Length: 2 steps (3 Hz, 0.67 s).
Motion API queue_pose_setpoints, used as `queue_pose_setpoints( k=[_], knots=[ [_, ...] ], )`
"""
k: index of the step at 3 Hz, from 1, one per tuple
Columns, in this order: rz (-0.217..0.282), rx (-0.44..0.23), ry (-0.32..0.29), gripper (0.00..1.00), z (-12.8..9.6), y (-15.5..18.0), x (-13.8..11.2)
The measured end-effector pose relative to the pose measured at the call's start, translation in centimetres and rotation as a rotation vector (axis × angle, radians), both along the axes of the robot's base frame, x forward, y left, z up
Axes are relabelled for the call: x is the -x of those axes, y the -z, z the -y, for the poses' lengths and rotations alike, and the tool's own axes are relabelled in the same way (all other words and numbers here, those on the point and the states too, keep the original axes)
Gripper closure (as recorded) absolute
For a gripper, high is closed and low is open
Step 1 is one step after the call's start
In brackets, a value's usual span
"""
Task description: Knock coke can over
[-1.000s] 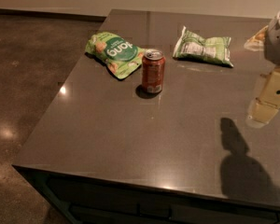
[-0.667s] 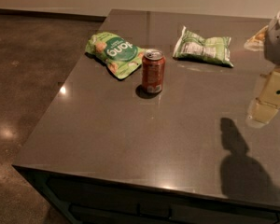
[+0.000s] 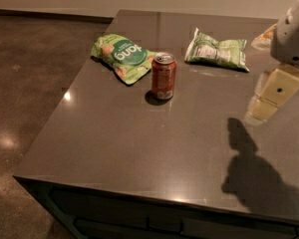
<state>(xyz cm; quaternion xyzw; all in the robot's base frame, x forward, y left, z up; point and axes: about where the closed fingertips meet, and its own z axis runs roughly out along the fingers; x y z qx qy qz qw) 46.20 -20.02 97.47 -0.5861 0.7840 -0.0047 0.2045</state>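
The coke can (image 3: 163, 76) is seen standing upright on the dark table (image 3: 139, 148), its silver top and pull tab facing up. It is placed toward the far left part of the tabletop, with a small shadow cast at its base. Nothing is in contact with its top or right side.

Just beside the can, to its left and slightly farther back, a green snack bag (image 3: 122, 57) is laid flat; whether its near edge touches the can cannot be told. A second green bag (image 3: 217, 51), paler and crumpled, is laid farther to the right, apart from the can.

The gripper (image 3: 263, 108) is held above the right side of the table, well apart from the can and nearer to the viewer than the second bag. It is pointed downward and tilted to the left. Nothing is held in it, and it is spread fully open. The white arm housing (image 3: 294, 31) is seen above it at the right edge of the view.

A dark shadow (image 3: 259, 178) of the arm is thrown on the near right part of the tabletop. To the left of the table, a brown polished floor (image 3: 25, 83) is seen, with glints of light.
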Motion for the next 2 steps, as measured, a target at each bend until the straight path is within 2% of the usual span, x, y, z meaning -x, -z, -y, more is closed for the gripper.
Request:
queue_pose_setpoints(
  k=[2],
  knots=[
    [0.008, -0.164, 0.035, 0.0, -4.9, 2.9, -6.5]
  ],
)
